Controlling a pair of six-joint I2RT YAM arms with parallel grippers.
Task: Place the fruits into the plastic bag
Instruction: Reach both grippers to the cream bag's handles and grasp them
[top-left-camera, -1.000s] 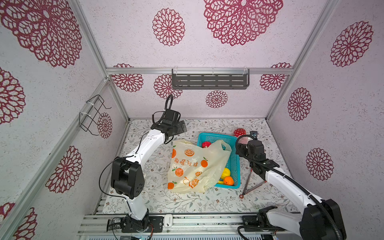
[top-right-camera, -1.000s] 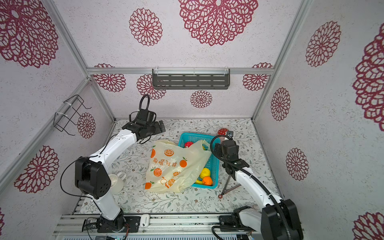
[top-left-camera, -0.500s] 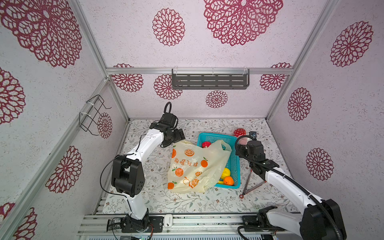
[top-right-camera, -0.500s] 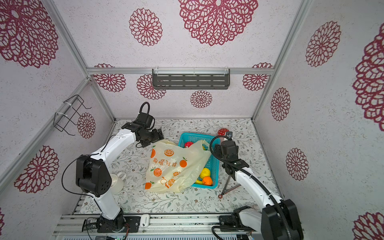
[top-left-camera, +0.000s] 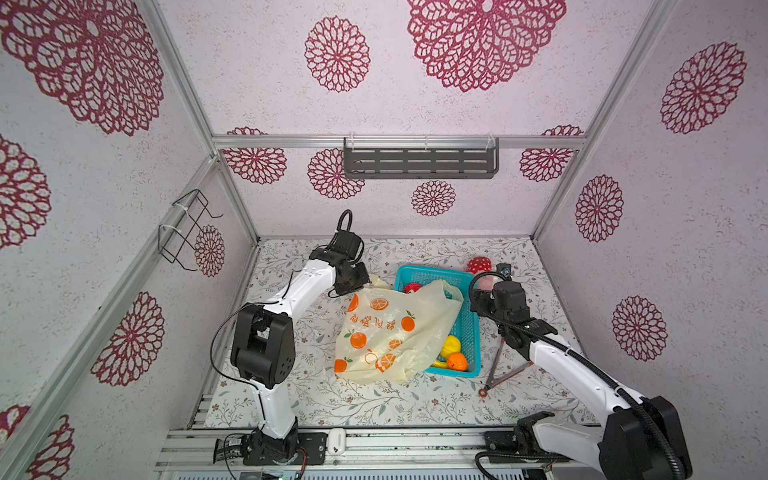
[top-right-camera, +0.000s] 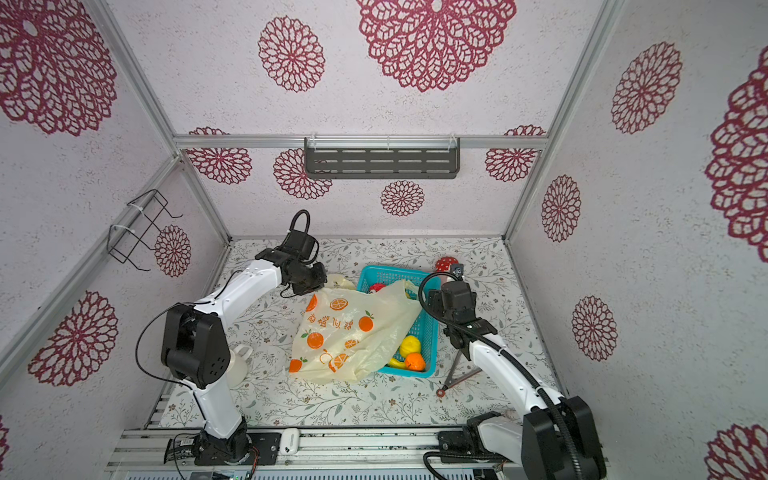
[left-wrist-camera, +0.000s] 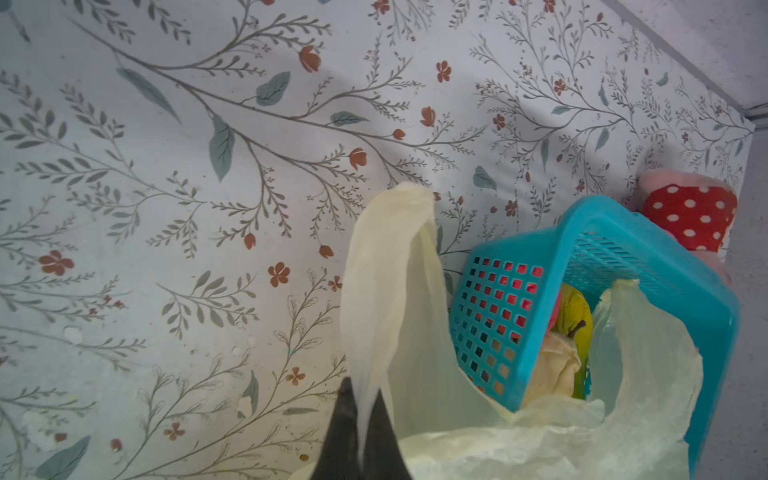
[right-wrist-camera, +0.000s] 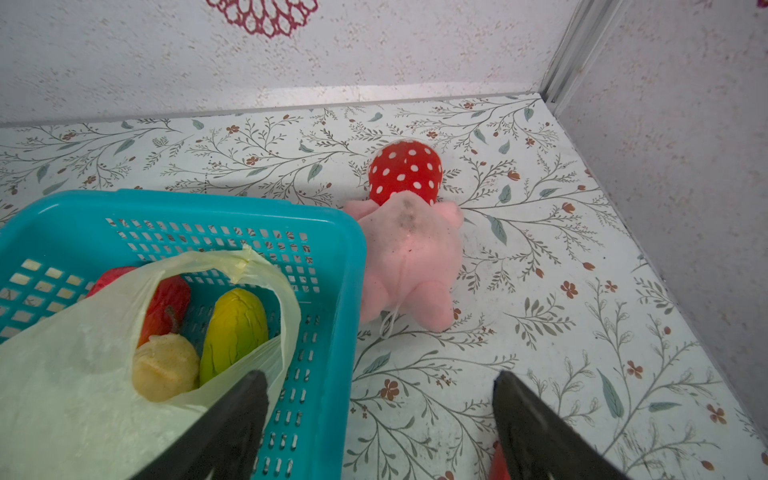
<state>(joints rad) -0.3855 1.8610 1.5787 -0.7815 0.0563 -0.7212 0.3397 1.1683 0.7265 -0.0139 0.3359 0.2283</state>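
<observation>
Counter (top-left-camera: 374, 407) with a floral-print cover carries everything you need to check.

Left arm (top-left-camera: 303, 286) reaches to the far side of the counter. Its jaws are closed on one handle loop (left-wrist-camera: 390, 270) of the thin translucent cream plastic bag (top-left-camera: 386, 328) printed with orange fruits. In the left wrist view you see that loop pinched between the two dark jaw tips.

Right arm (top-left-camera: 561, 357) has its jaws wide apart and empty above the far right corner of the teal perforated plastic basket (top-left-camera: 471, 328). In the right wrist view, one jaw sits over the bag and basket rim, the other over bare counter.

Note that the bag lies draped from the middle of the counter onto the basket, covering the side toward the left arm. Its second handle loop (right-wrist-camera: 249, 259) rests inside the basket's far end.

A pink plush toy with a red white-dotted cap (right-wrist-camera: 409, 249) lies on the counter just beside that far right corner.

Locate the fruits in the basket:
- **Far end, seen through the second loop:** a red apple (right-wrist-camera: 166, 299), a green-yellow oblong fruit (right-wrist-camera: 235, 328) and a beige round fruit (right-wrist-camera: 164, 368).
- **Near end, clear of the bag:** a yellow lemon (top-left-camera: 451, 345) and an orange (top-left-camera: 457, 361).

You cannot tell whether any fruit lies inside the bag.
</observation>
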